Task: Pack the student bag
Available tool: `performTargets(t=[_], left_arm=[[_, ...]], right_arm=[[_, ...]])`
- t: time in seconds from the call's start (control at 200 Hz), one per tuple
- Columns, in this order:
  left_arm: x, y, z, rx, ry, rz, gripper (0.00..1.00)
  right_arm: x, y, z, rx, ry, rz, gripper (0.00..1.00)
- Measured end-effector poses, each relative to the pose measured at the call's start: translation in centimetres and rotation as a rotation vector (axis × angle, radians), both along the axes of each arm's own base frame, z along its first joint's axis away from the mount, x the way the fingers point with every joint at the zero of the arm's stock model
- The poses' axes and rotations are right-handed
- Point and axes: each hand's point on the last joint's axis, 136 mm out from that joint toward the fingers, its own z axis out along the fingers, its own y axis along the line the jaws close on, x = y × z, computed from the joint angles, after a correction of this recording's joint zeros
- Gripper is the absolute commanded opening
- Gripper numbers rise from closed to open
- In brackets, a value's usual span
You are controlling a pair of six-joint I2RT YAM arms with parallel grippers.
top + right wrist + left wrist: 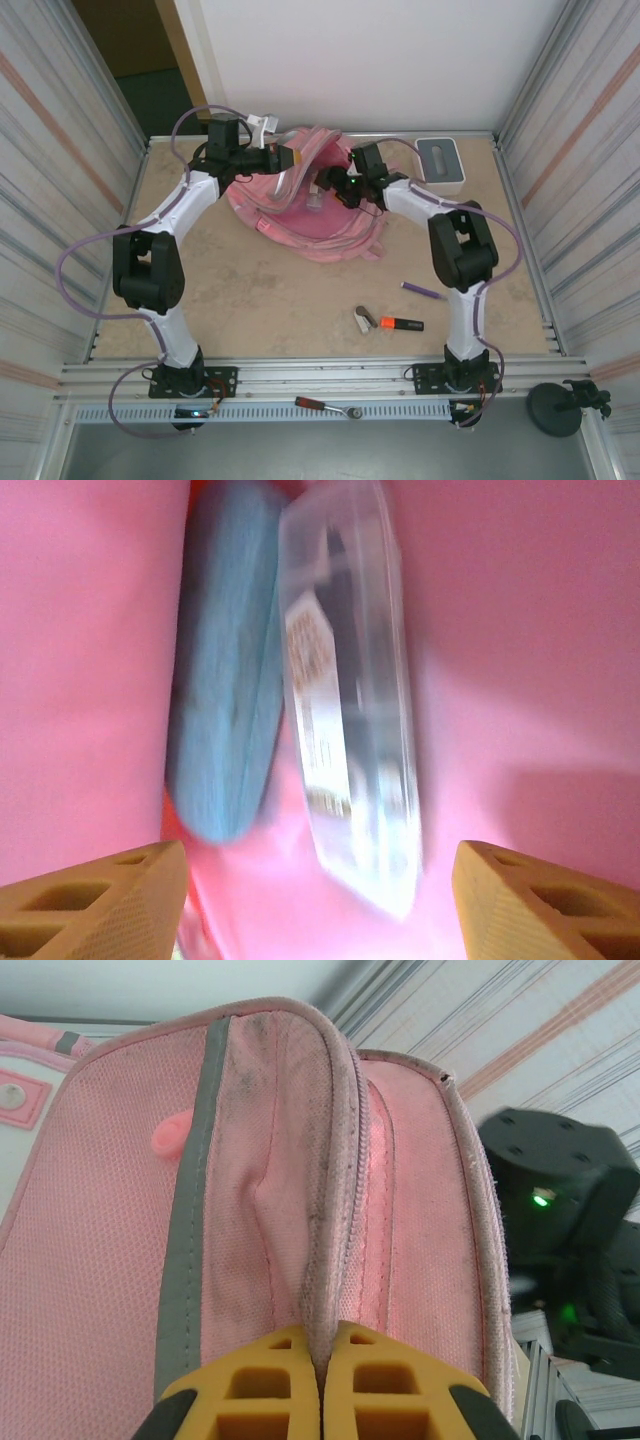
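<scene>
The left pincer (290, 157) is closed fully on the zipped rim of the student bag (310, 215), which lies at the far centre of the table (270, 300). Judged purpose: the rim is lifted to keep the compartment mouth apart. Inside the compartment, a blue flat item (225, 680) and a clear plastic case (350, 710) stand side by side. The right pincer (320, 890) sits in the mouth with its jaws spread wide either side of the case, gripping nothing; judged a release. An orange marker (400, 323) and a purple pen (422, 290) lie on the table beside the right arm, not yet packed
</scene>
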Motion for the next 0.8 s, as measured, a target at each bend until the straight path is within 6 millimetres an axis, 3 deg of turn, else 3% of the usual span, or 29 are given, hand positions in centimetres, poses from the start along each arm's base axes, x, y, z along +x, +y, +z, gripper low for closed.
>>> performTargets(t=[0.165, 0.281, 0.476, 0.576, 0.676, 0.802], left_arm=[[-0.3, 0.0, -1.0, -0.002, -0.004, -0.002, 0.00], [-1.2, -0.7, -1.8, 0.008, -0.011, -0.013, 0.00], [-3.2, -4.3, -3.8, 0.102, -0.035, -0.064, 0.40], [-4.1, -5.3, -5.1, 0.176, -0.044, -0.072, 0.52], [-4.3, -3.0, -6.2, 0.215, -0.052, 0.004, 0.62], [-3.0, 4.4, -7.1, 0.182, 0.003, 0.215, 0.64]], right_arm=[[-5.8, -2.1, 2.4, -0.020, -0.057, 0.075, 0.68], [-9.2, -5.1, 4.2, -0.076, -0.132, 0.067, 0.69], [-11.4, -12.3, 4.4, -0.219, -0.205, -0.086, 0.72], [-11.9, -13.4, 3.6, -0.259, -0.208, -0.114, 0.73], [-12.1, -12.3, 3.1, -0.272, -0.215, -0.088, 0.75], [-12.0, -10.0, 1.0, -0.284, -0.198, -0.041, 0.75]])
